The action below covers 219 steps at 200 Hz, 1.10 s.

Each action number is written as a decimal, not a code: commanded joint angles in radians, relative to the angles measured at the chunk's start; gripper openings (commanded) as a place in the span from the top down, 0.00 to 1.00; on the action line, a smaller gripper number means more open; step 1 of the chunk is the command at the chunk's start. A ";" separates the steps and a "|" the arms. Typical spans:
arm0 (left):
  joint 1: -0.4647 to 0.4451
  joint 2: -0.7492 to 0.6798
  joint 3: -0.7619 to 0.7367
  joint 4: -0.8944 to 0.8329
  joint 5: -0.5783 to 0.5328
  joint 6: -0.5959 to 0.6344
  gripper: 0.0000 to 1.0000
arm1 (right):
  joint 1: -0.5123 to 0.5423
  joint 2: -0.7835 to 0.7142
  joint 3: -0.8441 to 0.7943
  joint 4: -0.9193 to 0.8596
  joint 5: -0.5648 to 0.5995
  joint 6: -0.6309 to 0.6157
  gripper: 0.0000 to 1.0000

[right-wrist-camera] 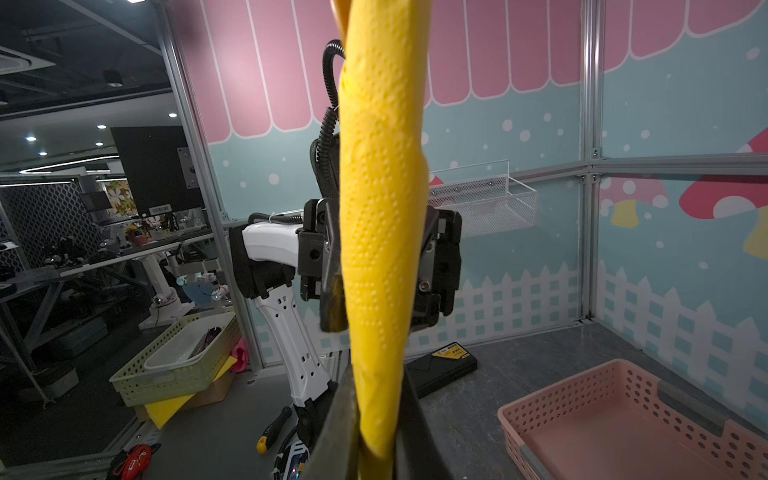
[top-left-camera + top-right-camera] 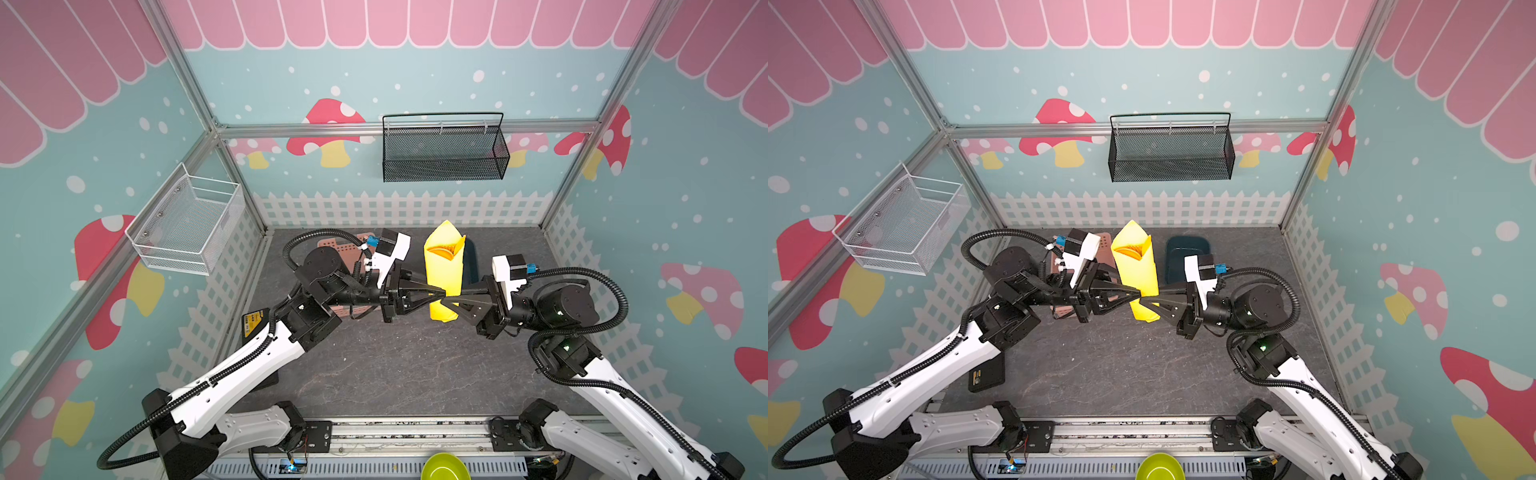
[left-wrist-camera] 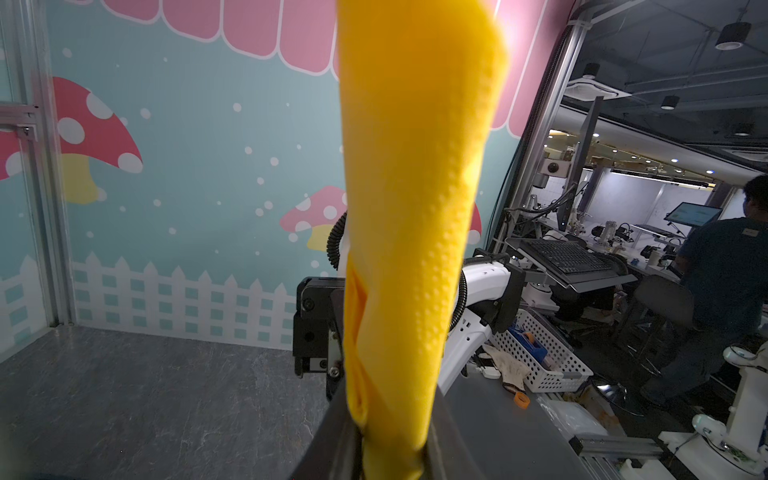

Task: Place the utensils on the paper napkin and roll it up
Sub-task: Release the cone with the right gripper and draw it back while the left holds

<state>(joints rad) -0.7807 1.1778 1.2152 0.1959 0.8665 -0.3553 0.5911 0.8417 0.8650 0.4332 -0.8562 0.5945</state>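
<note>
Closest in, your left gripper (image 2: 440, 295) and right gripper (image 2: 450, 300) meet almost tip to tip. Each is closed to a narrow pinch on the lower part of the paper napkin (image 2: 444, 268), which is already a slim upright roll. In the left wrist view the dark fingers (image 3: 332, 451) press the roll from both sides where it narrows, and the right wrist view shows the same squeeze from the opposite side. A short tail of the roll hangs below the fingers, and it appears to be held off the tabletop (image 2: 395, 365), though that end is not clearly shown. Above the fingers the roll widens to an open mouth where orange plastic of the utensils (image 2: 441, 251) shows inside. You cannot tell which pieces these are, or whether all three are there. Behind the left gripper lies the pink slotted basket (image 1: 623, 415), and past the roll, on the right gripper's side, sits a dark blue tub (image 2: 1185, 249). Placing and rolling look done, so what seems left for you is setting the roll down without letting it unwind.
</note>
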 commanded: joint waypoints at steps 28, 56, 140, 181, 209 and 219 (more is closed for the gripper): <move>0.008 -0.040 -0.008 0.015 0.040 0.012 0.77 | -0.010 -0.007 0.002 0.010 0.041 -0.012 1.00; 0.008 -0.035 -0.006 0.017 0.041 0.010 0.81 | -0.007 -0.007 0.003 0.009 0.042 -0.012 1.00; 0.021 -0.044 0.006 -0.043 -0.032 0.050 0.91 | -0.009 -0.002 0.001 0.005 0.050 -0.011 0.93; 0.030 -0.050 0.012 -0.072 -0.069 0.066 0.94 | -0.008 -0.003 -0.001 -0.003 0.056 -0.012 0.73; 0.040 -0.053 0.009 -0.076 -0.080 0.066 0.94 | -0.009 -0.009 -0.004 -0.011 0.060 -0.012 0.66; 0.042 -0.053 0.009 -0.079 -0.081 0.066 0.95 | -0.009 -0.009 -0.004 -0.014 0.063 -0.012 0.65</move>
<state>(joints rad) -0.7483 1.1435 1.2114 0.1329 0.8005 -0.3138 0.5873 0.8455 0.8650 0.4133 -0.8043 0.5919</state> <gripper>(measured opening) 0.088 0.339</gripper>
